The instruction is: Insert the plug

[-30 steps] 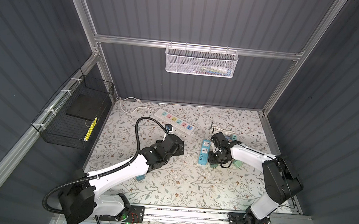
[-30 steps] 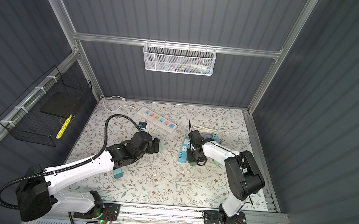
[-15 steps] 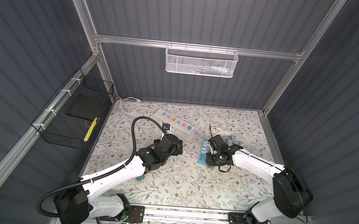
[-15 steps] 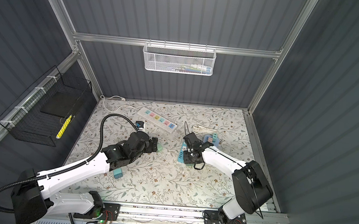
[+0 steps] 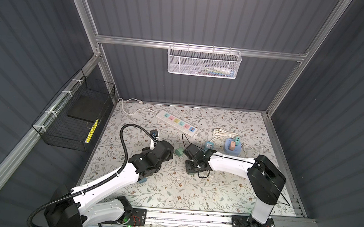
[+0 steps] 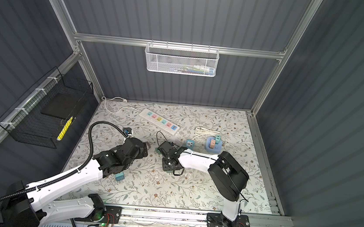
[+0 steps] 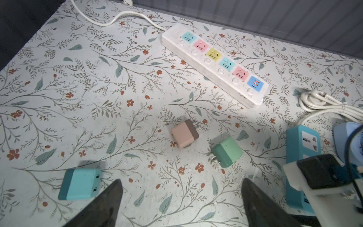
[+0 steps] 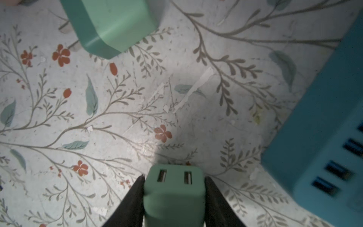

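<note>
Pickup done: green plug [image 8: 173, 196] sits clamped between right gripper [image 8: 174, 177] fingers, not yet in any socket; blue socket block [image 8: 318, 125] lies just beside them. Insertion remains. Left gripper [image 7: 181, 180] fingers spread wide, empty.

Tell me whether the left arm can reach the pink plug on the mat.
Probably yes. The left tool is open, and the pink plug lies ahead of it on bare mat, apart from the loose green plug.

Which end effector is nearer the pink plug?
Right. The left end effector hangs open farther from the pink plug; the right end effector, gripping a green plug, sits nearer.
</note>
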Robot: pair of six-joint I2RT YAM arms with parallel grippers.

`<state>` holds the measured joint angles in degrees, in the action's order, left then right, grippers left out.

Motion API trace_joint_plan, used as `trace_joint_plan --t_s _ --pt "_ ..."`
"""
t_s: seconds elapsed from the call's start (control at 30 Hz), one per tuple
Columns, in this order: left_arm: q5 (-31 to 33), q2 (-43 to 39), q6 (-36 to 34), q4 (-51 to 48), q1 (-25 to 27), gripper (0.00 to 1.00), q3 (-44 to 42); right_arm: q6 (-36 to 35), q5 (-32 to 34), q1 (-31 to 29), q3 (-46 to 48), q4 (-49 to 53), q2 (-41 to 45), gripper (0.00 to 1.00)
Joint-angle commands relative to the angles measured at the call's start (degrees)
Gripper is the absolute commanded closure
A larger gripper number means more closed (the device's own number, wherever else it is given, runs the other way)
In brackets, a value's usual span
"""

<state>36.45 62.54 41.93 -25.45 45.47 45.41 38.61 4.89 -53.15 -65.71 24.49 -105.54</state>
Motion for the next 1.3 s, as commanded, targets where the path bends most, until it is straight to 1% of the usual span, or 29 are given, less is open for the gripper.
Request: trace_joint_plan --t_s 0.0,0.07,0.13,0.2,0.3,0.33,0.43,0.53,0.6,0.67,0.73,0.77,0.8,0.9,0.97,1.07,1.1,1.17,1.27 --pt "-0.74 -3.05 2.72 -1.07 -0.62 0.08 -2.27 3.0 -0.84 0.49 0.13 -1.83 -0.11 0.49" --pt "-1.58 -4.64 2.43 0.49 -0.74 0.09 -3.4 3.63 -2.56 0.84 1.47 -4.4 0.33 0.46" --pt "-1.45 -5.39 2.14 0.43 -0.91 0.1 -3.38 4.55 -3.81 0.81 3.24 -5.86 1.81 0.39" --pt "-1.02 -5.58 1.95 -0.52 -0.91 0.1 -2.9 5.45 -5.04 0.84 4.78 -6.86 3.25 0.37" --pt "-1.2 -5.32 0.68 -1.63 -0.91 0.1 -2.11 7.95 -8.86 1.02 7.63 -10.35 5.16 0.37" --pt "-1.48 -5.06 0.06 -2.07 -0.91 0.1 -1.59 8.8 -11.36 1.11 8.89 -12.27 5.91 0.37" --pt "-2.63 -4.01 -1.66 -3.11 -0.91 0.09 -0.01 11.92 -16.13 1.55 12.72 -19.81 8.8 0.36" --pt "-4.36 -2.44 -3.81 -3.2 -0.97 0.08 1.15 12.99 -19.89 2.36 15.27 -25.78 11.21 0.37" --pt "-7.12 -0.99 -6.16 -2.57 -0.91 0.08 1.75 12.25 -20.08 3.21 15.4 -24.65 12.71 0.37" --pt "-10.97 1.28 -8.03 -1.76 -0.97 0.08 2.21 10.91 -19.39 4.22 16.54 -23.86 14.99 0.37" --pt "-15.35 4.05 -10.3 -1.46 -0.98 0.09 2.74 8.72 -14.13 4.88 17.0 -19.2 18.25 0.38" --pt "-17.32 5.99 -10.89 -1.66 -0.94 0.1 3.14 7.36 -10.3 5.06 17.23 -16.06 20.77 0.38" --pt "-19.85 7.99 -11.51 -1.99 -0.98 0.11 3.52 5.92 -6.55 5.36 17.6 -13.46 23.2 0.38" --pt "-27.51 13.17 -13.72 -2.32 -0.05 0.18 5.08 3.4 1.68 7.04 20.94 -9.31 31.61 0.37" --pt "-29.16 16.9 -14.68 -3.62 2.32 0.19 7.18 1.84 4.98 9.11 24.32 -8.92 37.17 0.35" --pt "-28.06 23.04 -14.94 -6.87 7.66 0.2 11.85 -0.03 4.6 14.06 28.69 -8.66 44.53 0.32" --pt "-27.92 24.87 -14.65 -7.44 8.94 0.2 12.92 -0.36 2.56 16.41 29.13 -7.53 46.0 0.32" --pt "-28.73 27.7 -13.33 -7.4 9.89 0.2 13.95 -1.67 -0.73 19.38 29.78 -6.5 48.36 0.33" --pt "-30.62 30.82 -12.11 -5.62 10.03 0.2 14.0 -2.96 -1.5 20.02 31.65 -8.1 52.02 0.34"
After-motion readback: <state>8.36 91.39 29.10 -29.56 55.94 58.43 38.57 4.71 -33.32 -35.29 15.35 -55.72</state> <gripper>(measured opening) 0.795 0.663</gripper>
